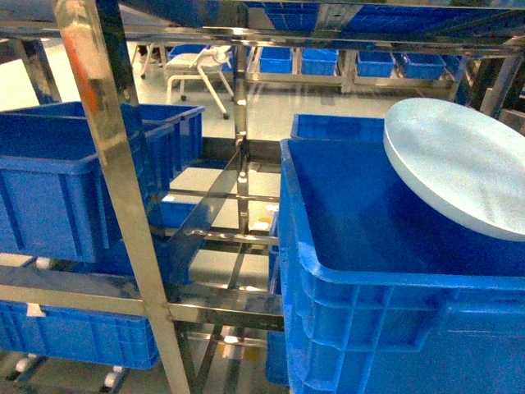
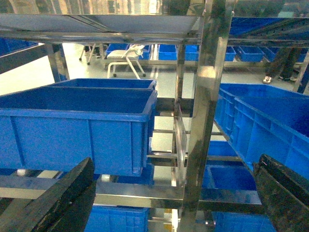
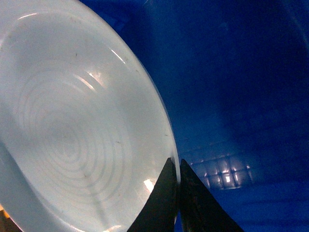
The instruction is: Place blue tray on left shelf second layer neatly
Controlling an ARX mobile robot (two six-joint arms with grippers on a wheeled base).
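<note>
Setting: steel shelving (image 1: pixel 123 164) stands in a bright room, loaded with deep blue crates, with a white chair (image 1: pixel 201 66) far behind on a pale floor.
Nearest crate: a large blue crate (image 1: pixel 369 328) fills the lower right of the head view, its rim close to the camera and its inside open.
Blue tray: the pale blue tray (image 1: pixel 459 164) hangs tilted over that crate's far right corner, its edge reaching out of view on the right.
Right gripper: the right gripper (image 3: pixel 177 193) has its two dark fingers pinched together on the tray's rim, at the tray's lower edge in the wrist view.
Left gripper: the left gripper (image 2: pixel 169 198) is spread wide, holding nothing, one finger at each lower corner of its view.
Left shelf: beyond an upright steel post, a crate (image 2: pixel 77 125) sits on the left shelf with another behind it.
Open room: a gap with steel rails separates the left crates from the right ones.
</note>
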